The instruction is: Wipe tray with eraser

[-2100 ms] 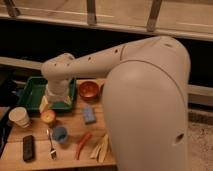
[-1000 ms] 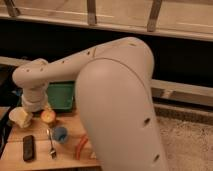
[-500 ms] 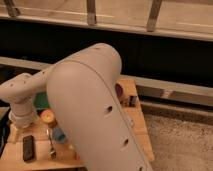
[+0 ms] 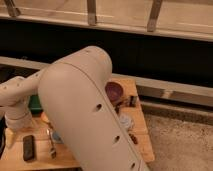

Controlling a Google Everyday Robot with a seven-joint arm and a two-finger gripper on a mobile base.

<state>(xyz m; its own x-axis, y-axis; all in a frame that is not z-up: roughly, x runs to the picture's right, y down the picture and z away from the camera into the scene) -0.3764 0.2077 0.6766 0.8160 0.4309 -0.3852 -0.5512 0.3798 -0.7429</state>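
**Lining up on the eraser**

My gripper hangs at the far left end of the wooden table, low under my wrist, just up and left of the eraser. It is spread wide, and I judge it empty, since the eraser lies flat on the wood with nothing touching it. The tray shows only as a green sliver behind my forearm, up the table from the eraser. My own upper arm hides the rest of it.

The step in hand, as I read it, is the pick-up; no wiping has begun. To do it well I should come straight down over the middle of the black block and turn so the jaws close across its narrow width. I should go low enough to catch its thin sides rather than skate off the top. The silver fork lies just to the right, so I must keep the outer finger clear of it. The purple bowl is well apart and no concern.
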